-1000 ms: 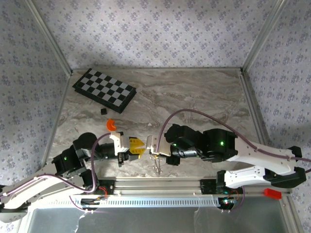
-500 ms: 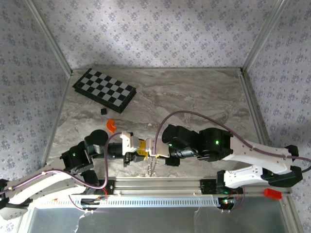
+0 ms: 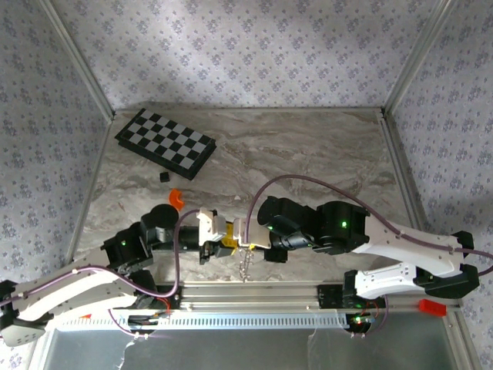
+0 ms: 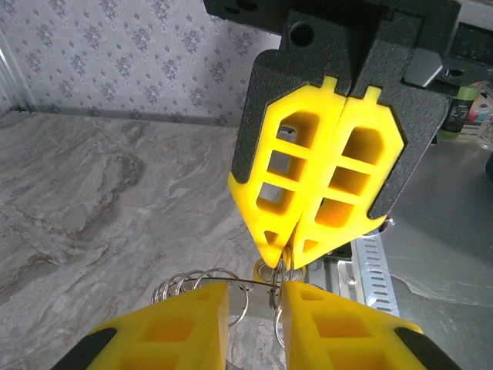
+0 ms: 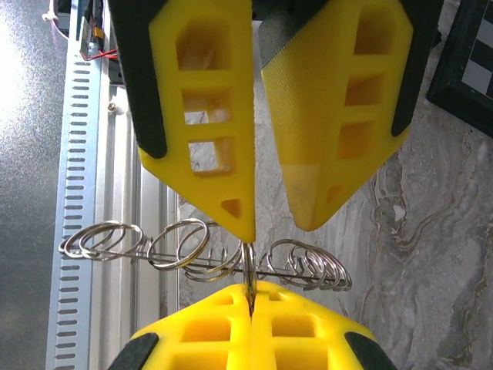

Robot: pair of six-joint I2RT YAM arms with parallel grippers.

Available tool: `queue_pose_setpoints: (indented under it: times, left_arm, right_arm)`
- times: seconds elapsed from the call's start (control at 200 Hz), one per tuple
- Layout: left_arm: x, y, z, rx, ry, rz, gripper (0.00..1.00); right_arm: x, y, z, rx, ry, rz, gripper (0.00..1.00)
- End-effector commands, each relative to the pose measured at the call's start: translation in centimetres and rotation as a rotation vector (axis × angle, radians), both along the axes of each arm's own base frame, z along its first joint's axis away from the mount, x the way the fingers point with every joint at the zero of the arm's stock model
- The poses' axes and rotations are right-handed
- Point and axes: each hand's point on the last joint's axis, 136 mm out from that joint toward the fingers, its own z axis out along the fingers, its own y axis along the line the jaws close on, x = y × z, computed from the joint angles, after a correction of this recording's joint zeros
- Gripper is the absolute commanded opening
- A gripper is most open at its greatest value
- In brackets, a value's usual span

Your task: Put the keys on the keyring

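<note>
The right pincer [image 5: 250,291], pressed together, holds the keyring [image 5: 202,266] aloft at the tabletop's [image 3: 308,154] near edge; the spread left pincer [image 5: 273,227] straddling it should close slowly on one loop, without tugging sideways.

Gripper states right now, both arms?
Left gripper: open, tips at the keyring.
Right gripper: shut on the keyring.

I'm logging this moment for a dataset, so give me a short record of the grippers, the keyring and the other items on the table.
right gripper: shut on the keyring, pinching one loop
left gripper: open, tips close to the keyring, facing the right gripper
keyring: hangs from the right gripper near the table's front edge
other items: checkerboard at far left; orange piece and small black piece nearer the arms
</note>
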Motion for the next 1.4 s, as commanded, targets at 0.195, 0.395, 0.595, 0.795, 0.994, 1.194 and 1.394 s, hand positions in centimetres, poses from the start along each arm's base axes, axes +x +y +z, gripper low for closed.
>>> queue_pose_setpoints:
  times: [0.195,0.395,0.595,0.795,0.994,1.194,1.394]
  left_arm:
    - [-0.9,0.5,2.2,-0.044,-0.03,-0.035,0.23]
    - [-0.9,0.0,2.1,-0.044,-0.025,-0.043,0.22]
    - [-0.8,-0.3,1.9,-0.044,-0.023,-0.045,0.2]
    - [-0.7,-0.4,2.2,-0.055,-0.031,-0.041,0.14]
    - [-0.6,-0.3,2.2,-0.061,-0.027,-0.035,0.01]
    - [-1.0,0.2,2.8,-0.116,-0.032,-0.04,0.0]
    - [-1.7,0.5,3.8,-0.18,-0.035,-0.067,0.0]
  right_arm:
    - [0.3,0.2,1.4,0.067,-0.013,-0.004,0.0]
    - [0.2,0.8,1.8,0.088,-0.01,0.004,0.0]
    - [0.2,1.0,1.9,0.095,-0.006,0.005,0.0]
    - [-0.1,1.3,1.5,0.089,0.015,0.014,0.0]
    - [-0.2,1.6,1.3,0.093,0.027,0.017,0.0]
    - [-0.3,1.5,1.7,0.125,0.041,0.005,0.0]
    - [-0.7,1.7,2.6,0.228,0.083,-0.006,0.06]
